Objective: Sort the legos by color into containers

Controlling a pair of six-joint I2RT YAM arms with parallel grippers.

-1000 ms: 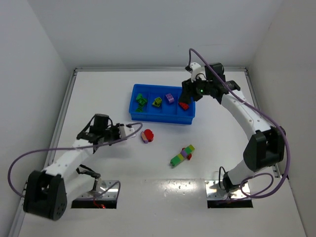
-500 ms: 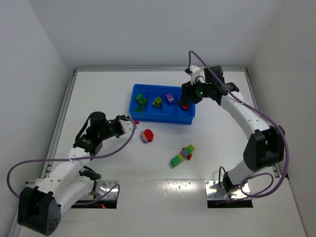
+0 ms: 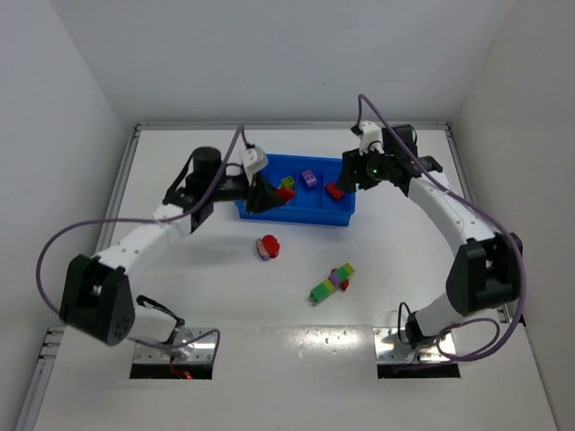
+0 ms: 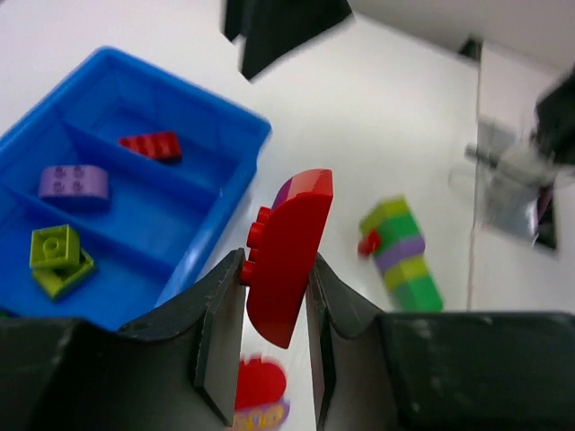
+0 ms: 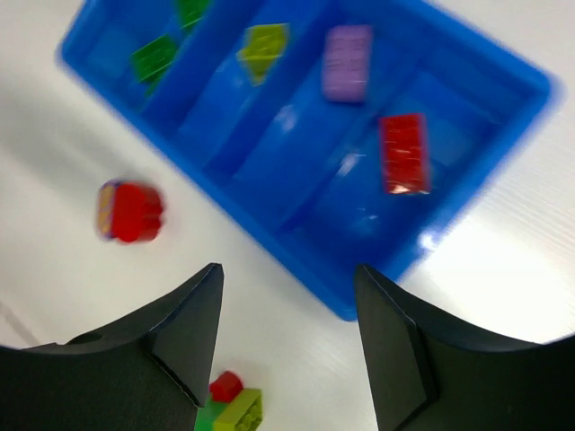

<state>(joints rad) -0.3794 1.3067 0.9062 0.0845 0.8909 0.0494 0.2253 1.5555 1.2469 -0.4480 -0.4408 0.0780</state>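
The blue tray (image 3: 296, 218) holds a red brick (image 3: 332, 189), a purple brick (image 3: 308, 177) and a yellow-green brick (image 3: 287, 184). My left gripper (image 3: 269, 197) hovers over the tray's front left part, shut on a flat red lego piece (image 4: 287, 251) with a purple layer. My right gripper (image 3: 352, 176) is open and empty at the tray's right end; its wrist view shows the tray (image 5: 314, 274) with a green brick (image 5: 154, 56) and the red brick (image 5: 402, 151). A red-and-purple piece (image 3: 268, 247) and a multicolour stack (image 3: 332, 282) lie on the table.
White walls close in the table on the left, back and right. The two arm bases stand at the near edge. Purple cables loop from both arms. The loose pieces lie between the tray and the bases.
My left arm swung up from the table's left to the tray, carrying the red piece. My right gripper barely moved, the red brick still in the right compartment.
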